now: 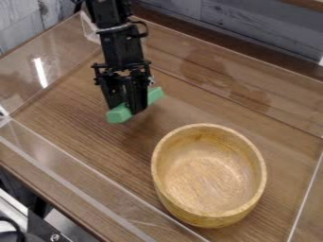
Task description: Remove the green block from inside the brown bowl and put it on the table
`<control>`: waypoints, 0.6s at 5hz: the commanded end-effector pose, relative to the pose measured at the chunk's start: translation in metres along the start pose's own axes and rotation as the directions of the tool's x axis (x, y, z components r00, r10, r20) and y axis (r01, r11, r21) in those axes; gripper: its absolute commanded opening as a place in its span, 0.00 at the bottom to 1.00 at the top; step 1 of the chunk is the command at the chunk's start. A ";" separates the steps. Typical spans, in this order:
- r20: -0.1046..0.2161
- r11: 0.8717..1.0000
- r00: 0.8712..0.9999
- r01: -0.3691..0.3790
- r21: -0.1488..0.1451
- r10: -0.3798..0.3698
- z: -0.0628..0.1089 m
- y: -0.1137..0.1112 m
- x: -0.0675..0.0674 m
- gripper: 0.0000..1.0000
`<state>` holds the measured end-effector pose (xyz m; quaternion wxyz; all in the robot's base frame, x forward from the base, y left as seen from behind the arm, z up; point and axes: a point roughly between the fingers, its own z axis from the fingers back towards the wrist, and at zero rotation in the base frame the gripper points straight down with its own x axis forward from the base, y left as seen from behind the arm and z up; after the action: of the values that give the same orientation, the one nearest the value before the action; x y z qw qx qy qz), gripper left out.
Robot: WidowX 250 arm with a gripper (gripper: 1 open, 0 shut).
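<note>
Gripping the smooth green block, the black gripper hangs beside the round, wood-grained bowl.

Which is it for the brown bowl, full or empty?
Empty: the wooden bowl shows its bare inner floor, and the green block is outside it, between the gripper's fingers.

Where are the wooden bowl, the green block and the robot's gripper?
Bowl (209,170): camera view, on its inside bottom.
Green block (120,116): camera view, on its near end.
Gripper (124,99): camera view, between its fingertips.
</note>
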<state>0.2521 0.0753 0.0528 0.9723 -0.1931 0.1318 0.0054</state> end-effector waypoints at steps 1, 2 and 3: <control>0.041 1.000 0.999 -0.002 0.011 0.001 0.014 0.002 0.004 0.00; 0.035 1.000 0.999 -0.002 0.007 0.002 0.015 0.003 0.005 0.00; 0.030 1.000 1.000 -0.003 0.003 0.003 0.015 0.003 0.005 0.00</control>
<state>0.2528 0.0780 0.0507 0.9691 -0.2015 0.1419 0.0110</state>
